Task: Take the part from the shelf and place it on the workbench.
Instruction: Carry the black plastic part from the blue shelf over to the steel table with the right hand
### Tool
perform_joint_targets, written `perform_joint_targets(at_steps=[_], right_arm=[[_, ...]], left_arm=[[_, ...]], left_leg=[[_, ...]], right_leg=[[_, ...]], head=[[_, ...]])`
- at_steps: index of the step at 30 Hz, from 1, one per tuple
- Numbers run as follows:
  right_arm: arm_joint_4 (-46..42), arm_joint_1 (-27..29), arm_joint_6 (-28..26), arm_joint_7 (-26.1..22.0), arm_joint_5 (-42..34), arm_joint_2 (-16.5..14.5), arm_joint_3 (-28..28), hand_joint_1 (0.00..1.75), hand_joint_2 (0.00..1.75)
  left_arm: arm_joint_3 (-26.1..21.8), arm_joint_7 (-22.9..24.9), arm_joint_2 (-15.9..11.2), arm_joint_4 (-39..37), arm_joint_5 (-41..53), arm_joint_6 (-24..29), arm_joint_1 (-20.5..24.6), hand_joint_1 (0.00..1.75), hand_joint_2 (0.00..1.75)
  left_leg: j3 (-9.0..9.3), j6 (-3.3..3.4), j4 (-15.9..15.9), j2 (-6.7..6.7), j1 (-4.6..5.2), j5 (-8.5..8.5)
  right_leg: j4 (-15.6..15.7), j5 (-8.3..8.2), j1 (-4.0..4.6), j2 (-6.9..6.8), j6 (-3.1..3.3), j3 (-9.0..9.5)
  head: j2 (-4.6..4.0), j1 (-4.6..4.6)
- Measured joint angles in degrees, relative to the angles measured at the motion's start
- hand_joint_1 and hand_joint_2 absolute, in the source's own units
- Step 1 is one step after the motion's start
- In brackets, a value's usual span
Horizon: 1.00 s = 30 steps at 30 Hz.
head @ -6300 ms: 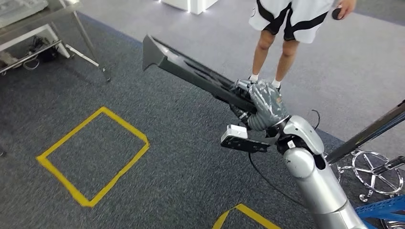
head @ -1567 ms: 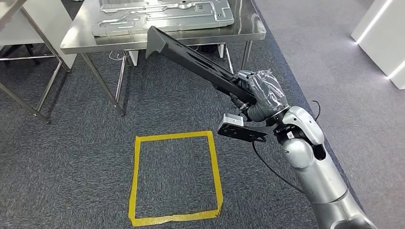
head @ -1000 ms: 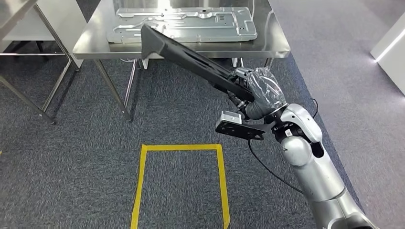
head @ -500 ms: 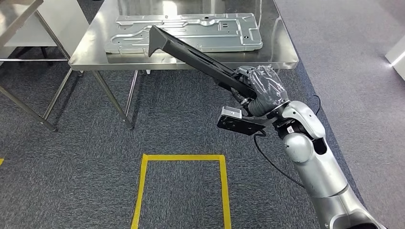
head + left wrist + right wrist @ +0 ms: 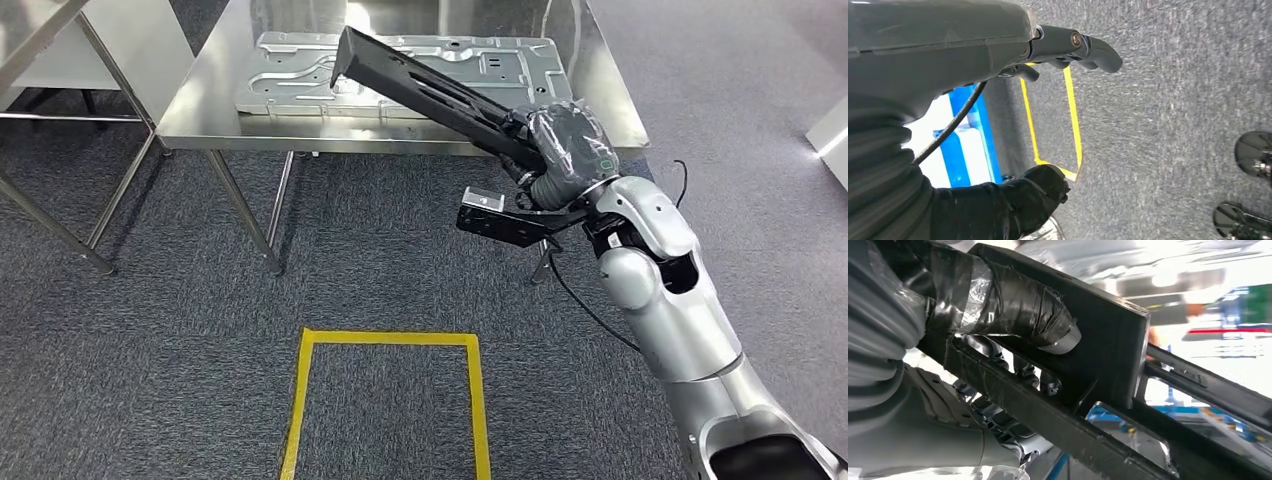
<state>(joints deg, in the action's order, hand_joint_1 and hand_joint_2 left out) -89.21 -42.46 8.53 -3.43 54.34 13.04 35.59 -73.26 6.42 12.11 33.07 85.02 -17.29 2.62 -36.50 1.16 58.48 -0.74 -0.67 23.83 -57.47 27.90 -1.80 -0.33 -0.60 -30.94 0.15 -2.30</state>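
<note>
Right hand (image 5: pixel 562 140) grips the black part (image 5: pixel 425 88); its far end is over the silver panel on the workbench (image 5: pixel 200 110).

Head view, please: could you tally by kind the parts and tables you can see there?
Black elongated part, held by the right hand: 1
Silver stamped metal panel: 1
Stainless steel workbench: 1
Second metal table, partly seen: 1
Total: 4

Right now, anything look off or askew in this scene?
Nothing damaged or spilled. The right hand grips the long black part at one end, so it juts out tilted, its far end over the grey metal panel already lying on the steel workbench. The hand is wrapped in tape.
</note>
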Motion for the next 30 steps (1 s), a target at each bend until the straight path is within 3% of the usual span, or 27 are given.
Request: perform_joint_targets(at_steps=[4,9,30], right_arm=[[0.5,-0.4,0.0,3.2,6.2,-3.1,3.1,1.75,1.75],[1.1,-1.2,0.1,4.4,11.1,-5.4,6.7,1.75,1.75],[4.2,-2.9,1.8,4.3,14.8,-7.5,9.5,1.75,1.75]], left_arm=[[0.0,1.3,-2.0,-2.4,0.0,1.4,0.2,0.00,1.75],[0.0,2.1,-3.7,-5.1,0.1,2.8,0.4,0.00,1.75],[0.0,1.1,-6.5,-9.2,0.3,3.3,0.4,0.00,1.75]], left_leg=[[0.04,0.23,0.0,0.03,0.14,0.15],[0.04,0.28,0.0,-0.02,0.17,0.13],[0.13,0.29,0.0,-0.02,0.06,0.11]], right_leg=[[0.2,0.02,-0.05,-0.02,-0.07,0.10],[0.3,-0.01,-0.07,-0.15,-0.74,0.11],[0.1,0.10,0.05,-0.22,-0.89,0.07]], head=[[0.00,0.00],[0.00,0.00],[0.00,0.00]])
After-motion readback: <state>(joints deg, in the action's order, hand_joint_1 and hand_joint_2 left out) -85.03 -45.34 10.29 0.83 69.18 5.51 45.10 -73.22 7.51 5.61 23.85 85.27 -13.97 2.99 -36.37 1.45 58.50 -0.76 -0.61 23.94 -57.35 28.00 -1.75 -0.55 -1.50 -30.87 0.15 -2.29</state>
